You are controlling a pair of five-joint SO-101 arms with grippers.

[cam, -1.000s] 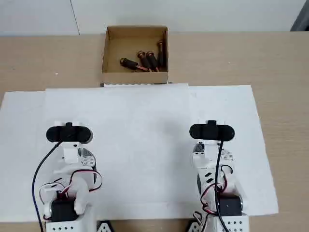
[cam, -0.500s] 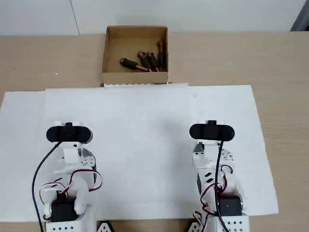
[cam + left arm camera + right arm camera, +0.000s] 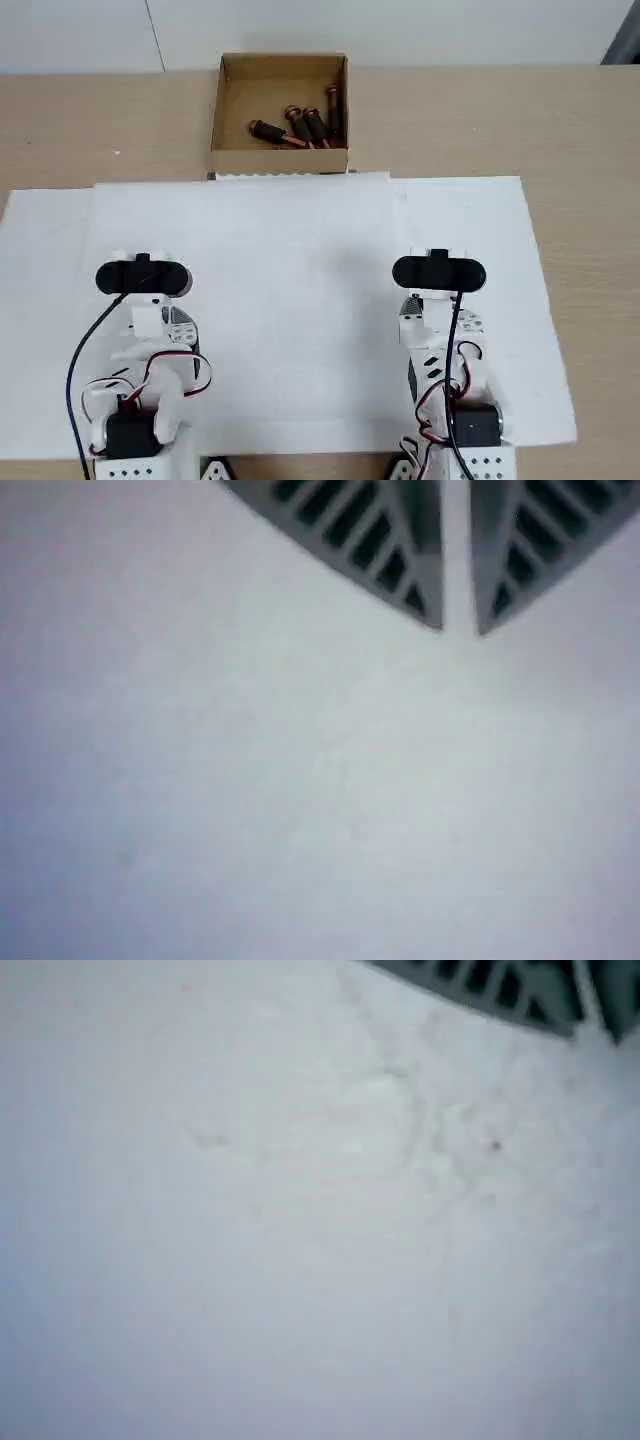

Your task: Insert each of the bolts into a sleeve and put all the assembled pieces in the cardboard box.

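The cardboard box [image 3: 283,157] stands at the far edge of the white paper. Inside it lie several dark sleeves with copper-coloured bolts [image 3: 300,125] in them, bunched toward its right side. Both arms are folded back at the near edge, the left arm [image 3: 143,330] and the right arm [image 3: 440,330], far from the box. My left gripper [image 3: 457,625] points down at bare white paper, its ribbed fingers [image 3: 400,550] close together with nothing between them. My right gripper [image 3: 588,1022] hangs just over the paper, also shut and holding nothing.
A white paper sheet [image 3: 300,300] covers the table between the arms and the box. Bare wooden tabletop [image 3: 560,120] lies to either side of the box and along the right.
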